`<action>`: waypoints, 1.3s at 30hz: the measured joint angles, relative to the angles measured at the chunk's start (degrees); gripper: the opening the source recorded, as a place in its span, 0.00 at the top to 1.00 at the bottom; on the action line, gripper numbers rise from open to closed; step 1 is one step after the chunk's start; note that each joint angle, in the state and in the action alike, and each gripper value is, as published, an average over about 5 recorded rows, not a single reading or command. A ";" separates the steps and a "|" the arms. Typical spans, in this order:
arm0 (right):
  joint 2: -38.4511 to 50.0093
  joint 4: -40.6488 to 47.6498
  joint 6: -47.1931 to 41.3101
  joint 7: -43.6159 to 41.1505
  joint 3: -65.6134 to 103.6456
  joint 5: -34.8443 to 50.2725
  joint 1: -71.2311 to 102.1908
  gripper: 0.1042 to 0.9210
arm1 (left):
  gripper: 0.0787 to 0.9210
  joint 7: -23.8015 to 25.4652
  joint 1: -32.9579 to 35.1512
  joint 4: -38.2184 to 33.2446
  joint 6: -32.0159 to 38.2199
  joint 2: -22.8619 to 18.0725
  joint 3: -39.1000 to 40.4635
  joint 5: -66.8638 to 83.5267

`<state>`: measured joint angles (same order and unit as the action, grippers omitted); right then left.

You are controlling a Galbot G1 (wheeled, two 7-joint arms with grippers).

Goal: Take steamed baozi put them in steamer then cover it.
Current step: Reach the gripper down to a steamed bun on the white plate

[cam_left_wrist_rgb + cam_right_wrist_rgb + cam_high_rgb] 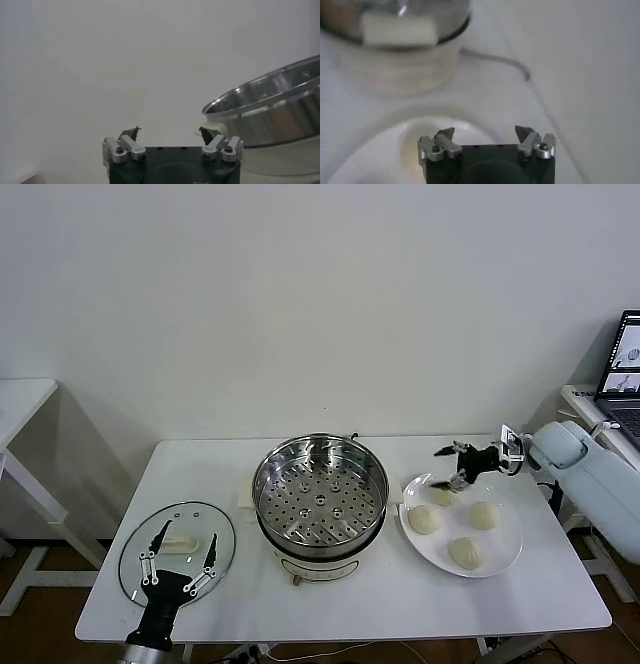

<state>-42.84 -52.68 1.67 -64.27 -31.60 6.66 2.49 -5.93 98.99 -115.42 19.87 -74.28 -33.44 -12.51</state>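
Baozi (466, 551) pleated on plate (506, 560), perforated steel steamer (320, 494), right claw (454, 466) open

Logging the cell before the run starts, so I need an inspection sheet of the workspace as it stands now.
Surface: white table, bare around the items.
Job's things: steamer at centre, uncovered, perforated tray empty; four steamed baozi on the white plate to its right.
Also for the job: glass lid lying flat at the table's left.
Grippers: left pincer open over the lid, holding nothing; right pincer open above the plate's far edge, holding nothing.
Cables: thin cord on the table behind the steamer.
Surroundings: plain wall; second table at left; laptop at right.
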 measured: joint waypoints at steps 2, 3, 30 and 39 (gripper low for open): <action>-1.01 1.87 0.61 -1.18 -0.93 -2.75 -0.97 0.12 | 0.12 -0.03 0.16 -0.02 0.10 -0.06 -0.10 -0.01; -1.54 2.78 0.90 -1.60 -1.30 -4.00 -1.36 0.12 | 0.12 -0.06 0.22 -0.02 0.14 -0.09 -0.14 -0.01; -14.80 19.48 5.28 -0.66 -3.22 -18.41 -4.03 0.15 | 0.12 -0.28 0.27 0.69 0.87 -0.25 -0.43 0.03; -16.35 21.01 5.70 0.32 -3.50 -19.66 -4.18 0.30 | 0.12 -0.32 0.15 0.85 1.05 -0.34 -0.20 0.04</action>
<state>-59.19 -31.67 7.37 -63.94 -35.10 -13.00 -1.69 -6.25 99.13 -114.57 20.92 -74.62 -33.64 -12.48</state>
